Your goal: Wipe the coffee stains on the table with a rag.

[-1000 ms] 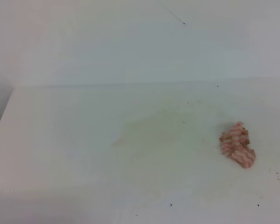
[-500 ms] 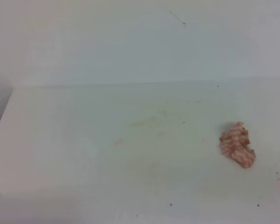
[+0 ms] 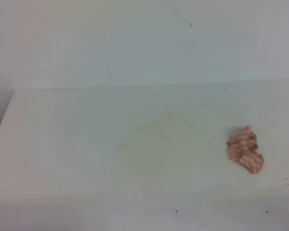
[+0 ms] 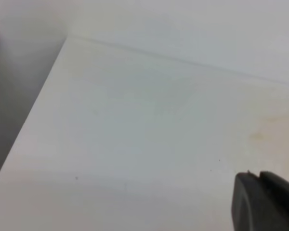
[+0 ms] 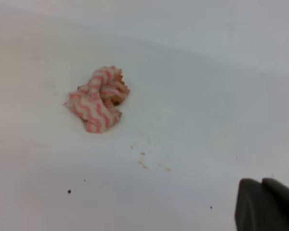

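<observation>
**Lying Loose Beside a Faint Stain: The Rag and Both Grippers Clear of It**

Seen from the exterior high view, the rag (image 3: 244, 156) is found bunched on the table (image 3: 62, 159), at the right of the scene and well apart from the back edge. Nothing is holding it; it is judged to have been set down to one side of the work area. Its long axis is seen to run diagonally, from upper left to lower right, with the narrower end toward the front. The coffee stains (image 3: 156, 130) are shown only as a faint tan trace near the middle of the table, to the left of the rag and not touching it. No arm is shown in this view.

In the left wrist view, bare table and a pale tan patch at the right edge are shown. Only a dark corner of the left gripper (image 4: 265, 202) is visible; whether it is open or closed cannot be told, and nothing is seen in it.

In the right wrist view, the rag (image 5: 97, 99) is seen lying free, with small tan flecks (image 5: 143, 162) just in front of it. The right gripper (image 5: 266, 204) is closed, empty, and kept well apart from the cloth.
</observation>
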### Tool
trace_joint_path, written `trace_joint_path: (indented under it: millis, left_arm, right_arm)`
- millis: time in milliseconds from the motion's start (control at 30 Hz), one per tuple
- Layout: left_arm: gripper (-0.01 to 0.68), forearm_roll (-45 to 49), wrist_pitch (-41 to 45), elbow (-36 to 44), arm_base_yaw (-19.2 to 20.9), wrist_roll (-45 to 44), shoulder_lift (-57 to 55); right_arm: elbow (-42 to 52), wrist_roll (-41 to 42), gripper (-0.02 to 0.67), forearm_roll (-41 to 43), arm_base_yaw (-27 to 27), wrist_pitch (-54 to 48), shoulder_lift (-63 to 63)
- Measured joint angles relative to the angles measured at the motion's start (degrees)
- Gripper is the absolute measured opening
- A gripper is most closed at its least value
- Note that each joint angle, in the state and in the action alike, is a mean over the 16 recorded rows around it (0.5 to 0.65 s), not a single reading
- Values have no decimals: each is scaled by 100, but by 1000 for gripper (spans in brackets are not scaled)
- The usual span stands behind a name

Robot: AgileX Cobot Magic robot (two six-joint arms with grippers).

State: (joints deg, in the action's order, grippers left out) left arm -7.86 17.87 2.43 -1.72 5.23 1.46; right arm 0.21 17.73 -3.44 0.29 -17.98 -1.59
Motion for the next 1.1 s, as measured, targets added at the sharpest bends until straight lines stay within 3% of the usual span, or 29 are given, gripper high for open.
trace_joint_path:
  millis: [1100]
  left_arm:
    - [-3, 0, -63, -15, 0, -3, 0]
  right_arm:
    - [163, -11, -3, -75, 0, -63, -10]
